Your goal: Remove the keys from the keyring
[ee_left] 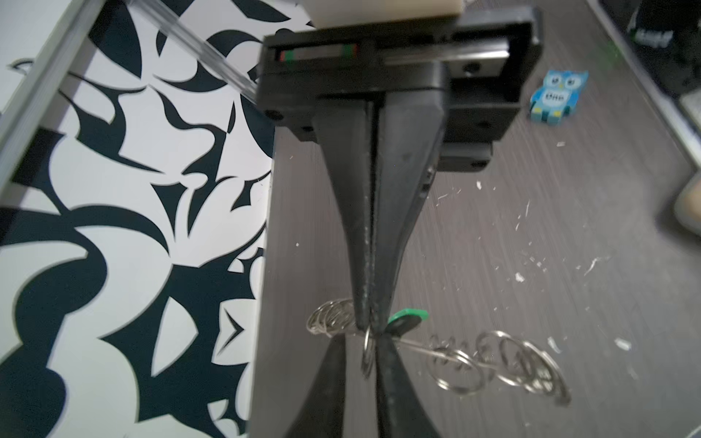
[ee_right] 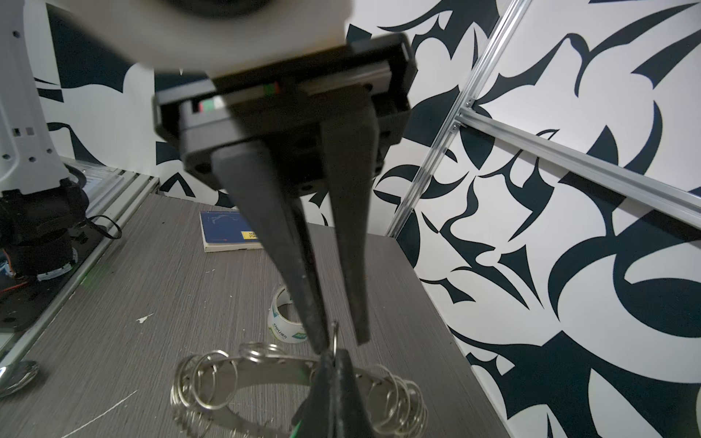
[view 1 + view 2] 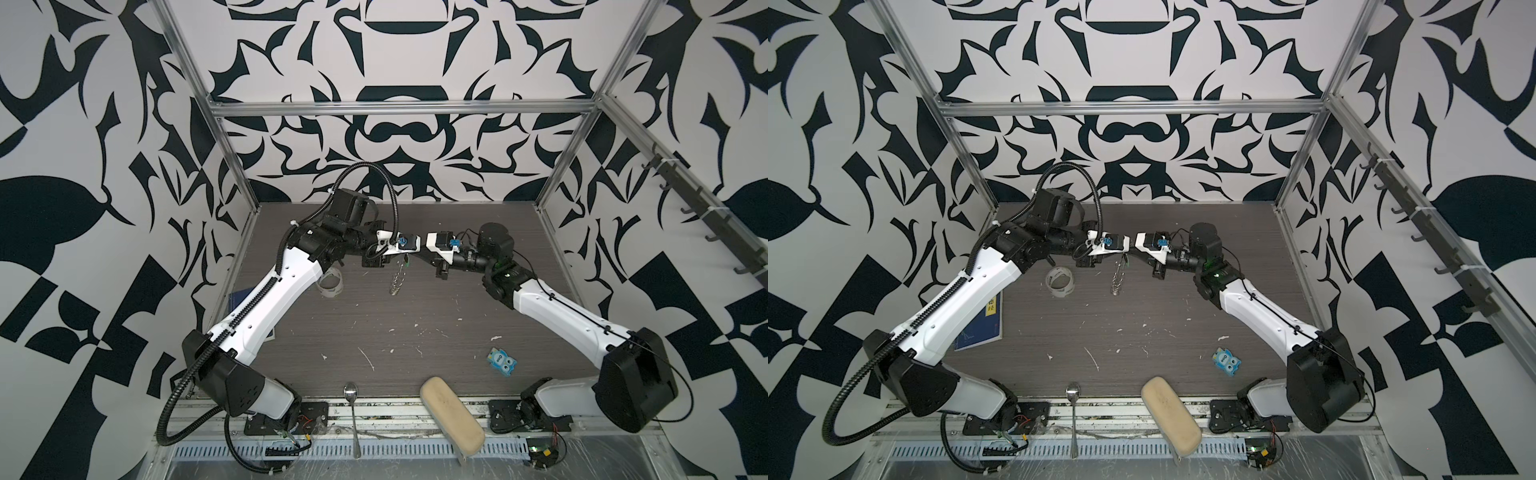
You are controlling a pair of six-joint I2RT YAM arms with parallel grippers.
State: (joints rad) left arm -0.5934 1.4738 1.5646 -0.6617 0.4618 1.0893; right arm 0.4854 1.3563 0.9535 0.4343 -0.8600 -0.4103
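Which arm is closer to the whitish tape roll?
Left. The left arm passes just beside the tape roll; the right arm is on the opposite side, well apart from it.

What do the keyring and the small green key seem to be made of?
The keyring is probably steel or a similar metal with a bright polished finish: its loop and its many small rings are silvery and glint in the light. The green key has a head that looks like smooth plastic, evenly green with a soft sheen. Its dark end may be metal, but it is too blurred to tell.
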